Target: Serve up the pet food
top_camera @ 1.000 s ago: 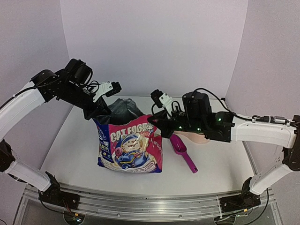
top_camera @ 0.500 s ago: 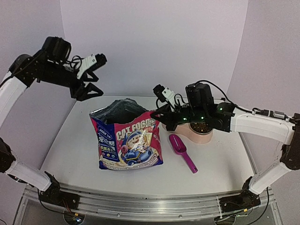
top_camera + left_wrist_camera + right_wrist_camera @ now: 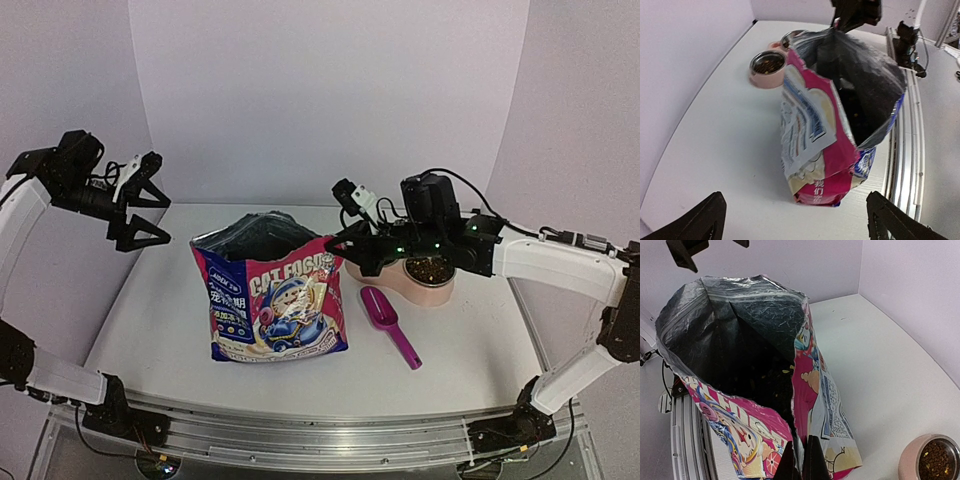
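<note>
Pouch [image 3: 272,300] looks limp and slick: take its rim, where your right gripper [image 3: 333,258] pinches it; left gripper [image 3: 165,222] gapes well left of it.

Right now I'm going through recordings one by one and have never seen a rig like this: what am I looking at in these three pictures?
Two robot arms are bolted at the near edge of a white table. The wide picture looks down from above and behind them; the other two come from a camera on each wrist. The left tool hangs open in the air, holding nothing. The right tool is pinched shut on the top edge of the cat food pouch, which stands open. Right of the pouch lie a magenta scoop and a pink feeder; one of its steel bowls holds brown kibble.
</note>
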